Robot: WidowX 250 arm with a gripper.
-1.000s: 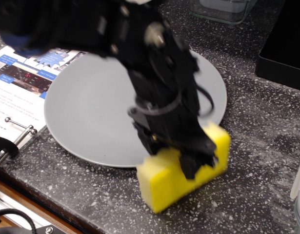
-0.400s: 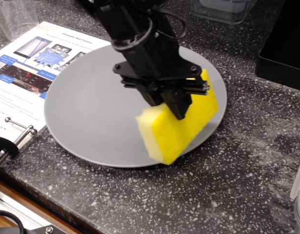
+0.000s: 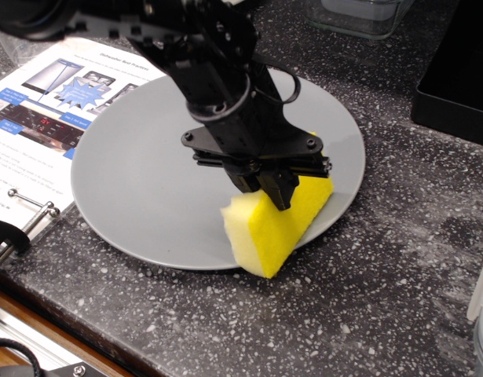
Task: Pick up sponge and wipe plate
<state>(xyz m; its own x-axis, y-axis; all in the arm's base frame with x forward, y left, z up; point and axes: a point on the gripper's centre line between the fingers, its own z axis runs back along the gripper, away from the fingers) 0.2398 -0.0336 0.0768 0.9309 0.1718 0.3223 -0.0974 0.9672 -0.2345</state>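
The grey plate (image 3: pixel 139 188) lies flat on the dark speckled counter, left of centre. My black gripper (image 3: pixel 268 188) comes down from the upper left and is shut on the yellow sponge (image 3: pixel 274 224). The sponge is tilted and sits over the plate's front right rim, its lower corner reaching past the rim over the counter. Whether it presses on the plate I cannot tell. The arm hides part of the plate's back half.
A printed sheet lies left of the plate, partly under its rim. A black box (image 3: pixel 457 71) stands at the right back. A clear container (image 3: pixel 359 16) is at the back. The counter's front edge (image 3: pixel 60 330) runs at lower left.
The gripper lifted the sponge from the counter at the plate's front right and carried it back over the plate's right rim. Since 0.4 s ago it has dropped slightly and turned.
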